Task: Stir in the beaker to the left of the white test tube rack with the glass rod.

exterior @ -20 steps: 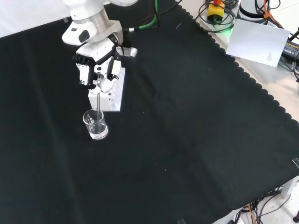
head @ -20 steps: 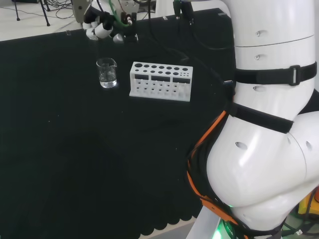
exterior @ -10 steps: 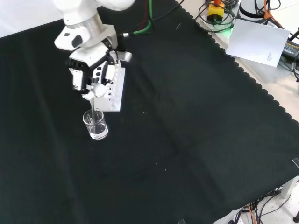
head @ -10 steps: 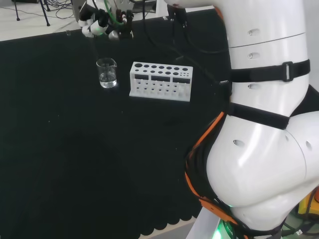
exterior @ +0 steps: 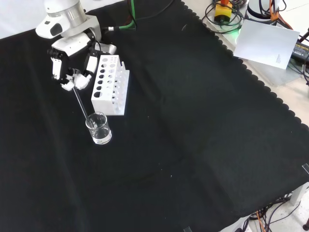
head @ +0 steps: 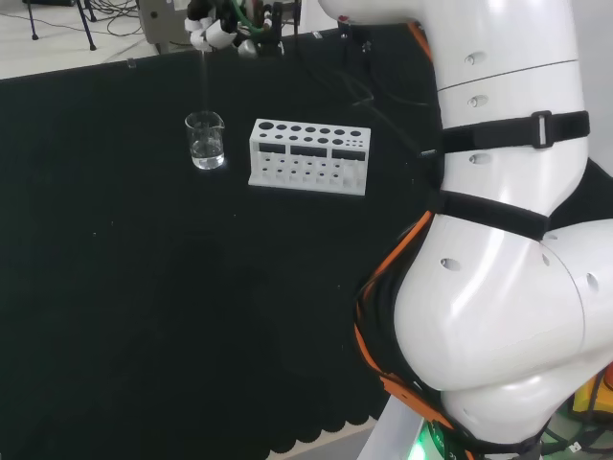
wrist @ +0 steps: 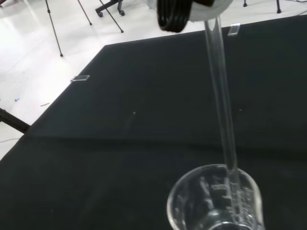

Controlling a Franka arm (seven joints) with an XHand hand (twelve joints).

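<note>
Glass rod (exterior: 82, 101) now tilts, tip still in the beaker (exterior: 98, 128) – hand (exterior: 70, 70) clenched on it has risen and swung clear of the white test tube rack (exterior: 110, 85). Desk (exterior: 203, 125) cloth beyond – open.

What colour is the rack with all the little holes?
White. The test tube rack shows best in the front view, against the black cloth.

A clear glass beaker (exterior: 98, 128) is stood upright at the rack's (exterior: 110, 85) 6 o'clock end in the front view. A tilted glass rod (exterior: 82, 102) is dipped inside.
</note>
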